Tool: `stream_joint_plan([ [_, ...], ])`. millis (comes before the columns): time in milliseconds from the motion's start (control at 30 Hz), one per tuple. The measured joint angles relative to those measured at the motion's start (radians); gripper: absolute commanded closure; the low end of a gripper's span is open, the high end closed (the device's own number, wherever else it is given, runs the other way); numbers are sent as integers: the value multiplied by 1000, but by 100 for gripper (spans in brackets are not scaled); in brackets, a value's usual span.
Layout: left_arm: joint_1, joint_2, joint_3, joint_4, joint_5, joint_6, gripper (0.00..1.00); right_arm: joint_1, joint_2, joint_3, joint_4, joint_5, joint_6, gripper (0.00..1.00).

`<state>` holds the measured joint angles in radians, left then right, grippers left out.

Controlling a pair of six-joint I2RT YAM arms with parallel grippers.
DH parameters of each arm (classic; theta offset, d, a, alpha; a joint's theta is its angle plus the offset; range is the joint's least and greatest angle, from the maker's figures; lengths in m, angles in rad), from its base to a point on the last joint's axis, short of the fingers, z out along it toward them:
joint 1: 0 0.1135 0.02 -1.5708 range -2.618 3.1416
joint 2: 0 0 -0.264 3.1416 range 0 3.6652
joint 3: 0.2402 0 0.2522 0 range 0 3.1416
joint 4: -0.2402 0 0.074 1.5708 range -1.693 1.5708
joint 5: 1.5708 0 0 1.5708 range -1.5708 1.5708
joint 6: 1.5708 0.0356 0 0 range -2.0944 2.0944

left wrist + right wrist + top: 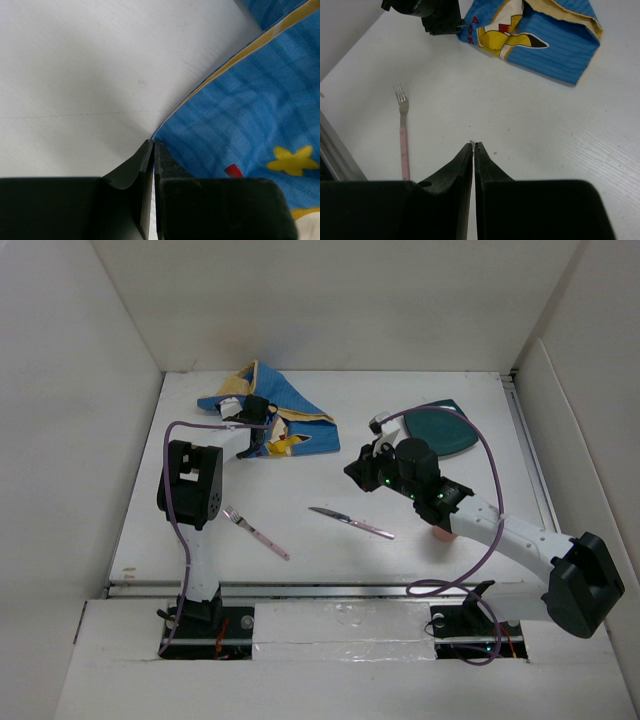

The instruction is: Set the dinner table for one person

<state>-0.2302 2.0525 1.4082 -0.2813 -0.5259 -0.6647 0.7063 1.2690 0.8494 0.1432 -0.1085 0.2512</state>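
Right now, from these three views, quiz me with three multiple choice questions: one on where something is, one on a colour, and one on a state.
1. Where on the dinner table does the plate lie? A: far right. B: near left. C: dead centre.
2. What colour is the handle of the fork? A: pink. B: green. C: black.
3. How does the placemat lie? A: spread flat. B: crumpled in folds. C: rolled into a tube.
Answers: 1 A, the top view shows it toward the far right corner. 2 A, the right wrist view shows a pink handle. 3 B, its edges fold over one another.
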Motion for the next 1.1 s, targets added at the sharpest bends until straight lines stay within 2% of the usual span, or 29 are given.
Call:
stream_joint_plan([
  [33, 0, 0, 0, 0, 1, 3, 100, 0, 9, 0, 4, 4, 5, 69],
  [67, 0, -2, -1, 1, 3, 8, 100, 0, 24, 5, 7, 12, 14, 62],
  [133, 0, -14, -8, 0, 21, 18, 100, -5, 85, 27, 12, 31, 32, 49],
  [167, 0, -22, -14, -2, 30, 22, 100, -7, 127, 44, 14, 40, 44, 47],
  [200, 0, -47, -35, -6, 47, 30, 100, -7, 137, 48, 14, 42, 42, 47],
  [267, 0, -93, -61, -9, 72, 40, 100, -21, 261, 100, -19, 71, 67, 46],
  [500, 0, -262, -89, 9, 119, 66, 100, -121, 626, 397, -56, 133, 122, 46],
  [667, 0, -309, -108, 22, 126, 84, 100, -182, 809, 553, -108, 145, 150, 47],
  [967, 0, -309, -113, 32, 131, 112, 100, -189, 898, 642, -135, 131, 175, 49],
  [1067, 0, -309, -113, 32, 130, 118, 100, -190, 899, 642, -135, 100, 183, 59],
  [1100, 0, -309, -113, 32, 130, 119, 100, -192, 900, 642, -135, 89, 187, 65],
])
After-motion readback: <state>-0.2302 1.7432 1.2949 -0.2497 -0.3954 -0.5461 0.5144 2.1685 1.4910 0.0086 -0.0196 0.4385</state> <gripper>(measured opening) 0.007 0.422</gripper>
